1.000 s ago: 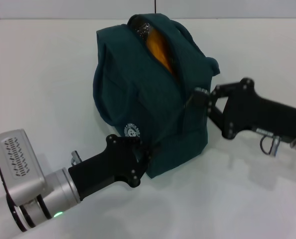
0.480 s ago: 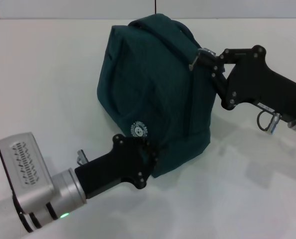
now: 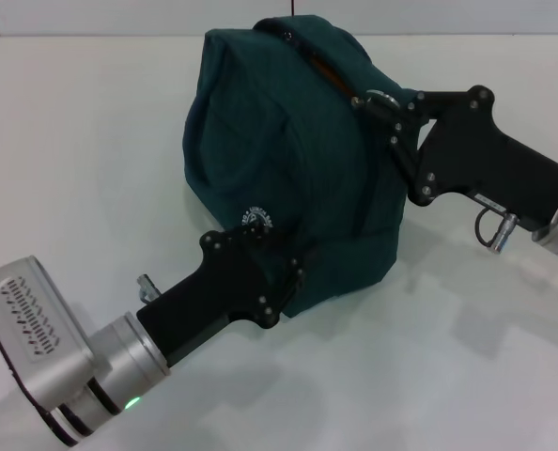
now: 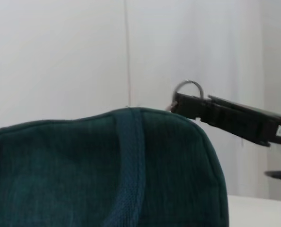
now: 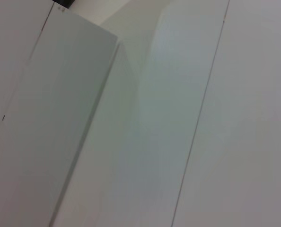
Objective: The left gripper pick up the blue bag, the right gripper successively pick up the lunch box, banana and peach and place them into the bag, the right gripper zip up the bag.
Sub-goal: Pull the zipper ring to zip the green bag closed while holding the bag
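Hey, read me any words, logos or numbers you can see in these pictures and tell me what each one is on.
Round white logo on the bag, by the left gripper: ring of lettering, too small to read.
White label on the right gripper, seen in the left wrist view: print too blurred to read.
Nothing else carries text.

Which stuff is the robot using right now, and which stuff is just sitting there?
Being used: blue bag; zipper pull; right gripper at the zipper; left gripper at the bag's lower front; something orange showing through the opening.
Just there: white table.
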`<state>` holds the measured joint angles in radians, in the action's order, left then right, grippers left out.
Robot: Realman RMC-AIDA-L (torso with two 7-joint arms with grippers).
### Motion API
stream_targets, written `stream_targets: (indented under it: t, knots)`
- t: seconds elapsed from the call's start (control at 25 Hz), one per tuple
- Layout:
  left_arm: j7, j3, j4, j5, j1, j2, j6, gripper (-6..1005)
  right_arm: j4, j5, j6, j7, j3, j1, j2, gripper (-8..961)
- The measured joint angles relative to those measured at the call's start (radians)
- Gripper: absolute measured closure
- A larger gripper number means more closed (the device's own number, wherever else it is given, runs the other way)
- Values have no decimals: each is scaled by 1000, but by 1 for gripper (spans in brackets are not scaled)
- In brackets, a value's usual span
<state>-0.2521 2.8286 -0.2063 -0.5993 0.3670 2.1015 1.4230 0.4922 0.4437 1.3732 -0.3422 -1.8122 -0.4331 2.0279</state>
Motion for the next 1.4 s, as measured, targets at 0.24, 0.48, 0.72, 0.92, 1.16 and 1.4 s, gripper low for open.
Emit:
stream_targets:
  t: [0.24, 0.48, 0.72, 0.92, 1.16, 1.4]
  knots:
    - [-45, 0, -29, -6, -5, -5, 52, 703, 0, -39, -13, 35, -26, 3, 0, 939]
    - [-100, 0, -62, -29, 8, -1, 64, 345, 0, -78, -19, 45, -58, 1, 0, 940]
    - [-136, -1, -75, -66, 15, 1, 63, 157, 0, -80, -19, 46, -66, 5, 0, 940]
    - [-137, -2, -84, -87, 17, 2, 68, 108, 0, -90, -18, 48, -67, 13, 0, 940]
    - [-138, -2, -85, -89, 22, 1, 68, 117, 0, -102, -14, 49, -73, 17, 0, 940]
    - [-118, 2, -77, -82, 34, -2, 69, 200, -5, -117, -14, 49, -83, 17, 0, 940]
